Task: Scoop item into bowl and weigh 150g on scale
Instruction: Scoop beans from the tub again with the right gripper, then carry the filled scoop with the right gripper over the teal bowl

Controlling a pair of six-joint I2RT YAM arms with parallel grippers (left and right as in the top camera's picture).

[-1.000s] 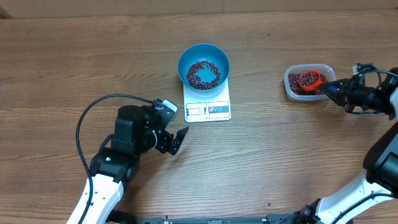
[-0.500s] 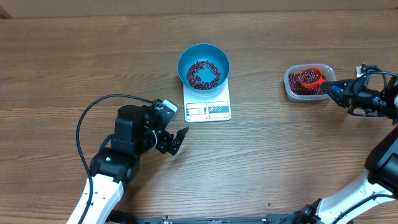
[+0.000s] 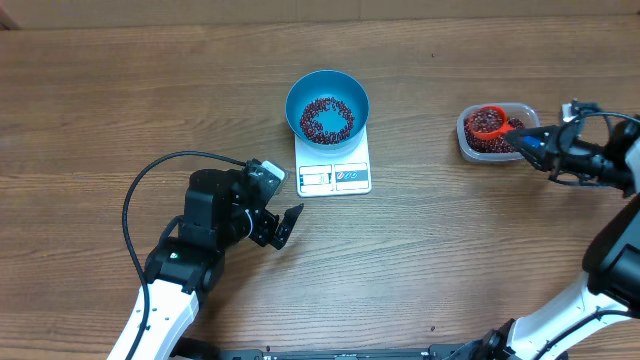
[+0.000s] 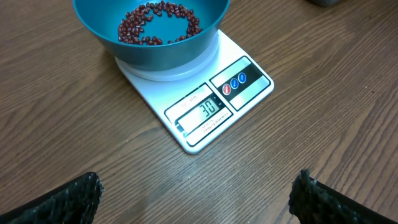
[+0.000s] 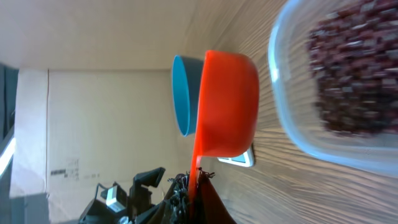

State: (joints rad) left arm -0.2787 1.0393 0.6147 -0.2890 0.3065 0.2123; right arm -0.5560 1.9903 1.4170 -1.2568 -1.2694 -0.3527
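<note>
Wood table everywhere, and the whole thing comes down to one gap across it. The left gripper sits just below and left of the scale with its jaws spread wide and nothing in them (basically a spectator, though it's the closer arm). The light blue bowl stands on the white scale in the middle of the table, and the wrist view shows the display at 30, so by the look of it there's a long way to go.

Over on the robot's right, well apart from the bowl, is the clear tub. The right gripper is pinched tight on the handle of the orange scoop, which hangs over the tub's upper left part. It looks loaded, though that's hard to be sure of from above. The handle runs roughly side to side, cup end pointing toward the bowl.

So the bowl lies straight off to the scoop's left, with bare table between. Beans ring the bowl's bottom, and the rest sit in the tub.
</note>
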